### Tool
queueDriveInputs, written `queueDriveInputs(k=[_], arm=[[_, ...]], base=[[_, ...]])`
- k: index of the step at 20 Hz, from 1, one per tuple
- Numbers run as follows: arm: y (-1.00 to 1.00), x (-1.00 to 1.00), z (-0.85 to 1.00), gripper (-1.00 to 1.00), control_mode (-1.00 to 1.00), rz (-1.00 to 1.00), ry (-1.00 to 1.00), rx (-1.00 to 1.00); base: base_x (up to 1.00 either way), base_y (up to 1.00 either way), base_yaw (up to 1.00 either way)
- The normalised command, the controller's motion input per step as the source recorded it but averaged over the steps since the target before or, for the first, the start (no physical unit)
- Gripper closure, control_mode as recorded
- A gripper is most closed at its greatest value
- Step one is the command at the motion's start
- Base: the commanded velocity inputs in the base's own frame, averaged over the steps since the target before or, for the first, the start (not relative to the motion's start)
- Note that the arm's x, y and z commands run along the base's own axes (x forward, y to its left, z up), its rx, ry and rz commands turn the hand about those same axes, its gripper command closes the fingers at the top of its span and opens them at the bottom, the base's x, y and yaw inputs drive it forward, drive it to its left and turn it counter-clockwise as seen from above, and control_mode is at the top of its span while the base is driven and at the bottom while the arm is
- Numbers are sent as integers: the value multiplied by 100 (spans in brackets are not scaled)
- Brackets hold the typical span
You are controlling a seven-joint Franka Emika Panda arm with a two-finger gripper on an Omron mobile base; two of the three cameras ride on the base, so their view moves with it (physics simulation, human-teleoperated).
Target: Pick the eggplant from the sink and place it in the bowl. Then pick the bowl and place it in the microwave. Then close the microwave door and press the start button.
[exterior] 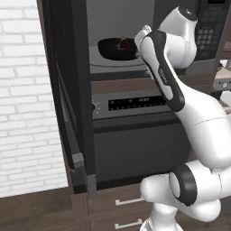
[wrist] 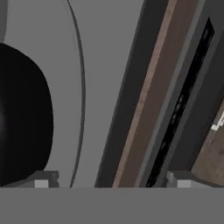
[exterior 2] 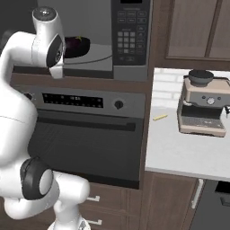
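Observation:
The microwave (exterior: 208, 32) (exterior 2: 130, 31) stands open, its door (exterior: 67, 94) swung out to the left. Inside, on the turntable, sits the black bowl (exterior: 110, 49) (exterior 2: 78, 50) with the purple eggplant (exterior: 122, 44) (exterior 2: 77, 41) lying in it. In the hand view the bowl (wrist: 22, 118) is a dark round shape at the left. My gripper (wrist: 111, 181) is open just in front of the cavity, at the bowl's right side, its fingertips (wrist: 41, 180) wide apart with nothing between them. The hand (exterior: 142, 35) shows at the cavity mouth. The sink is out of view.
Below the microwave is a wall oven (exterior: 135, 103) (exterior 2: 85, 101) with knobs, and drawers under it. To the right a white counter (exterior 2: 179, 152) carries a coffee machine (exterior 2: 202, 105). A white brick wall (exterior: 22, 99) lies left of the open door.

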Motion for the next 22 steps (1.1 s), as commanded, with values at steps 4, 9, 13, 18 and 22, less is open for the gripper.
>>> queueDriveInputs(k=[4,9,13,18,22], arm=[[-42,-9,-11,-100,-100,2,0,-15],[-22,-4,-5,-100,-100,-2,0,-21],[-1,0,-23,-100,-100,-8,0,-20],[0,0,-33,-100,-100,-9,-1,-21],[0,0,-46,-100,-100,-12,-7,-25]], base=[[0,0,0],[0,0,0],[0,0,0],[0,0,0],[0,0,0]])
